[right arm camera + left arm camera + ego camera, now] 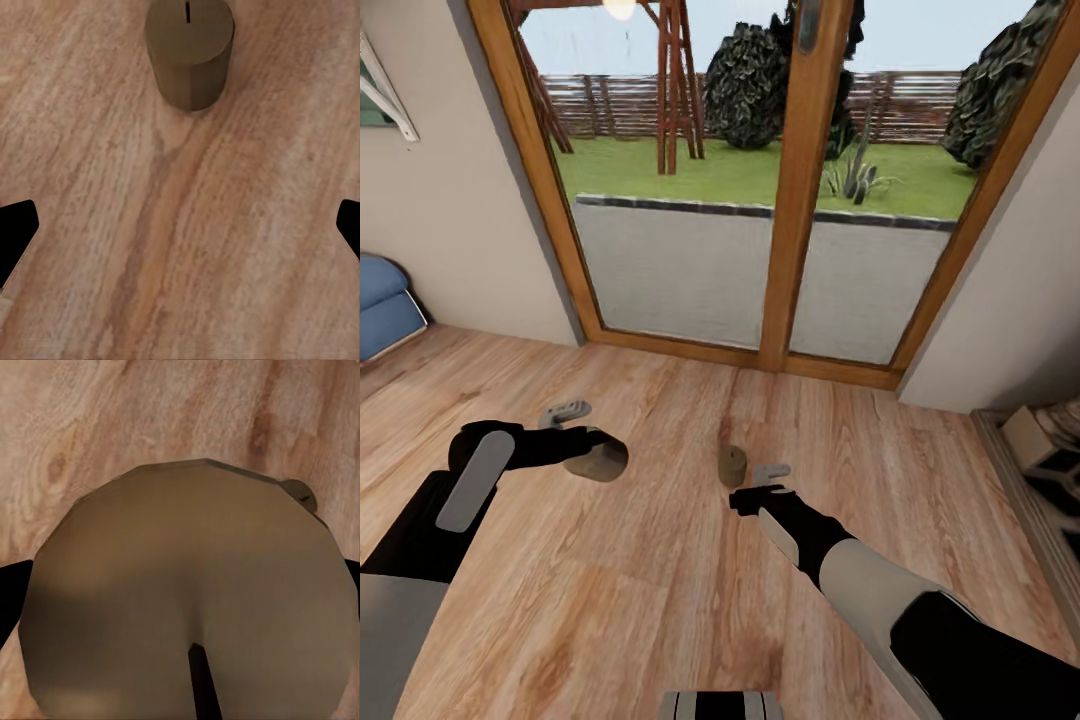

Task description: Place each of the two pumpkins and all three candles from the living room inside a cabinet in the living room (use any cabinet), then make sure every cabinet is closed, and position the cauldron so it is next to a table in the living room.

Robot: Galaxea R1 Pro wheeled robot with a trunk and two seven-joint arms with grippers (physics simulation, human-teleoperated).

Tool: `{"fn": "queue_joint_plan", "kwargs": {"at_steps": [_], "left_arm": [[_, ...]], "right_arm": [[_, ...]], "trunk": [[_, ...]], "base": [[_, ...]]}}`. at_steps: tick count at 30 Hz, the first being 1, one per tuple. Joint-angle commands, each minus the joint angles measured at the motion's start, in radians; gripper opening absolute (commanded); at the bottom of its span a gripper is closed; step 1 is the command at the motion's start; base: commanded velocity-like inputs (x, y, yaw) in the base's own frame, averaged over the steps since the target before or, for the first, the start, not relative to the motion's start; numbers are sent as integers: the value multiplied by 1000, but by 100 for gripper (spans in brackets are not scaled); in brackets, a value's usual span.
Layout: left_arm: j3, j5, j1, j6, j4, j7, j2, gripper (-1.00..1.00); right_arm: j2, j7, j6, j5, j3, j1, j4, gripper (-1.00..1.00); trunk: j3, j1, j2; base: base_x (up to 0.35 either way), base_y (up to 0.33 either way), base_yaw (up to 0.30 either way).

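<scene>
1. A candle [189,51] stands upright on the wooden floor [660,600], just ahead of the released right claw [765,480].
2. Another candle [187,607] sits clenched in the left claw [585,440].
3. Advancing squarely should centre the standing candle.

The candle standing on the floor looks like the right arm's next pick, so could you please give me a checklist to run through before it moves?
1. Candle on the floor upright: ok; the right wrist view shows it on end, wick up.
2. Right gripper open: ok; its fingertips sit wide apart at the edges of the right wrist view.
3. Right gripper around that candle: not ok; bare floor lies between the fingertips, candle ahead.
4. Floor between gripper and candle free: ok.
5. Left gripper keeping its held candle: ok.
6. Cabinet within reach: cannot tell.
</scene>
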Motion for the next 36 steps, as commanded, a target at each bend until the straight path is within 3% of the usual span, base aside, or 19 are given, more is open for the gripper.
{"fn": "queue_joint_plan", "kwargs": {"at_steps": [1,4,7,8,11,36], "left_arm": [[-2,12,-1,0,2,10,0,-100],[-2,11,-1,-1,13,10,-2,-100],[-8,8,-1,-1,24,11,-5,-100],[-9,7,-1,0,26,11,-6,-100],[-11,5,-1,-1,27,12,-6,-100],[-11,3,-1,-1,52,18,-24,-100]], "right_arm": [[0,-8,3,-6,7,-1,-1,100],[0,-13,2,-6,8,-1,0,100],[0,-73,2,-7,6,-2,0,100],[0,-122,4,-8,6,-2,-1,100],[0,-146,14,-8,8,-1,0,100],[0,-141,34,-8,10,-1,-1,100]], "trunk": [[-1,0,0],[-1,0,0],[-1,0,0],[-1,0,0],[-1,0,0],[-1,0,0]], "base": [[268,0,61],[300,0,32],[158,0,3],[34,0,1],[12,0,0],[154,102,0]]}}
